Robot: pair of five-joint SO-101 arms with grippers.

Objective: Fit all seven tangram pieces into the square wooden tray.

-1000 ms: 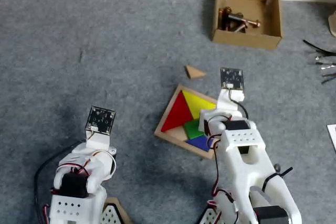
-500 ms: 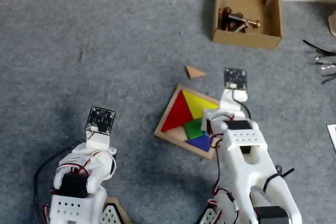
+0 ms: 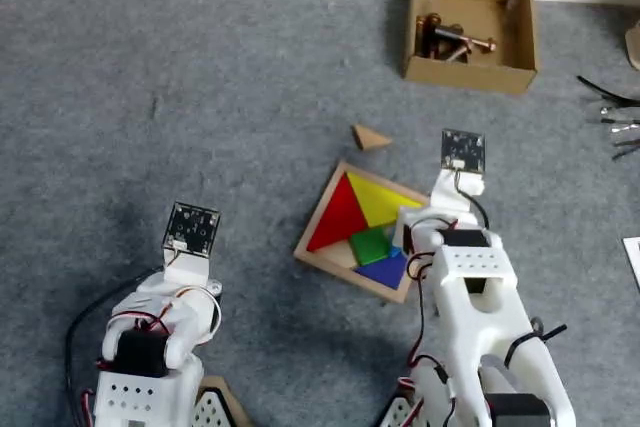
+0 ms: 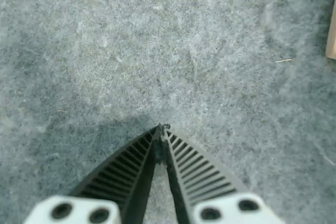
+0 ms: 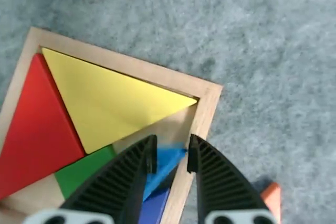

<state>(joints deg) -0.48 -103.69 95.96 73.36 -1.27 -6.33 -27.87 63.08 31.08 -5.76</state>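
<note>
1. Gripping a light-blue piece (image 5: 164, 162), the right gripper (image 5: 171, 144) hung over the near corner of the square wooden tray (image 5: 208, 113); its jaws stood slightly apart with the piece pinched between them, as far as the wrist view showed.
2. A bare wedge of tray floor (image 5: 170, 127) lay just ahead of the fingertips, between a short edge of the yellow triangle (image 5: 110, 106) and the tray's rim. Its long axis ran along that yellow edge toward the corner. By my judgement, the next move turned on lining the held piece up with that wedge.
3. Already seated in the tray were the yellow triangle, a red triangle (image 5: 37, 135) touching it, a green piece (image 5: 79, 174) and a dark-blue piece (image 5: 155, 205) just under the jaws.
4. Two pieces lay outside on the grey carpet: an orange piece (image 5: 271, 195) just beside the tray's rim and a tan triangle (image 3: 372, 137) beyond the far corner.
5. The rim and the dark-blue piece crowded the gap, so a tilted release could have left the piece propped up.
6. The left gripper (image 4: 161, 128) sat well apart from the tray, jaws pressed together and holding nothing; the right arm was plainly nearer.
7. A cardboard box (image 3: 468, 73) stood far off, no obstacle.
</note>
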